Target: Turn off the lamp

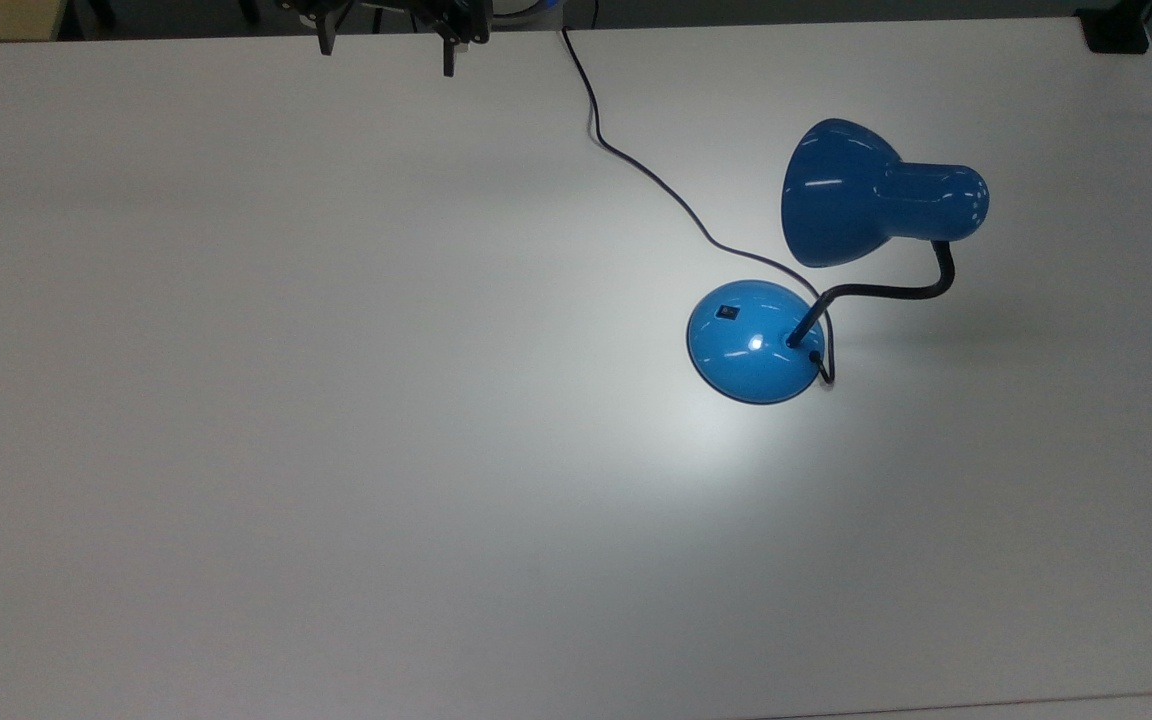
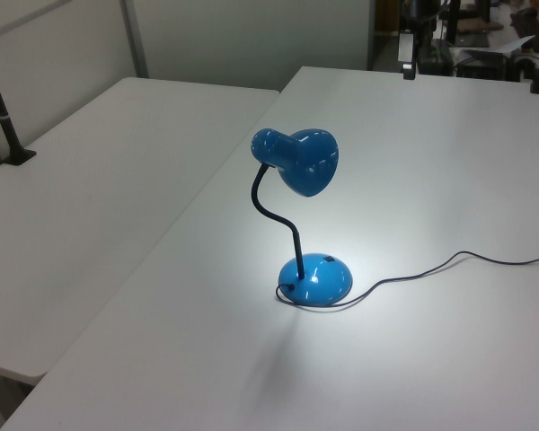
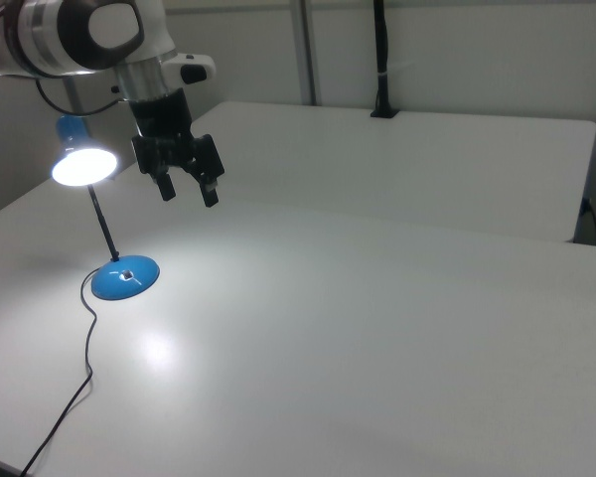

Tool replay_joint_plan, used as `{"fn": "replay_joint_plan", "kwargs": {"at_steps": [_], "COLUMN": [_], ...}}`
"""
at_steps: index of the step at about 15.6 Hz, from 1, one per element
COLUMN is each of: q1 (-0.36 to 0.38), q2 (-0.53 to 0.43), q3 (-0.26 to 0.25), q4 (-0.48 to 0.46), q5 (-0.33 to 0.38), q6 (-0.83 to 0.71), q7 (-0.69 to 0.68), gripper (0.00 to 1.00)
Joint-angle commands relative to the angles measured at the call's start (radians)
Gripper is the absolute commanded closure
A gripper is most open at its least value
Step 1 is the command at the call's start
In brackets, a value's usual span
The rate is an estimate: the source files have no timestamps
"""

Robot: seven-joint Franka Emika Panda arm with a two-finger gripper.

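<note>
Lamp [image 1: 754, 342] — lit, switch [image 1: 728, 312] untouched. Gripper [image 3: 187, 189] — fingers spread, empty, aloft well apart from it. Step: approach; next, descend onto switch.

text: none legible | labels: none | numbers: none | signs: none

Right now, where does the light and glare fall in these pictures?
In the top view, a bright pool surrounds the lamp base, with a white glint on it. In the right view the bulb glares white. In the left view the table glows beneath the shade.
</note>
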Motion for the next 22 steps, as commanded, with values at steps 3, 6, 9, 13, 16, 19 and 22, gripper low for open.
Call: {"fn": "replay_joint_plan", "kwargs": {"at_steps": [3,6,9,13,16,19,22], "q1": [0.004,0.003,0.001,0.001,0.004,0.007,0.013], "q2": [-0.016,-0.015,-0.016,-0.013,-0.009,-0.009,-0.01], "q3": [-0.003,-0.003,-0.004,-0.004,-0.003,-0.001,0.0], "q4": [-0.019,-0.019,-0.017,-0.017,-0.017,-0.02,-0.034], "q5": [0.001,0.001,0.001,0.006,0.015,0.017,0.021], "q6": [-0.007,-0.007,-0.008,-0.007,-0.005,-0.005,-0.005], "q7": [-0.013,-0.014,-0.056,-0.068,-0.068,-0.068,-0.07], "gripper": [0.0,0.0,0.06,0.59,0.97,1.0,1.0]}}
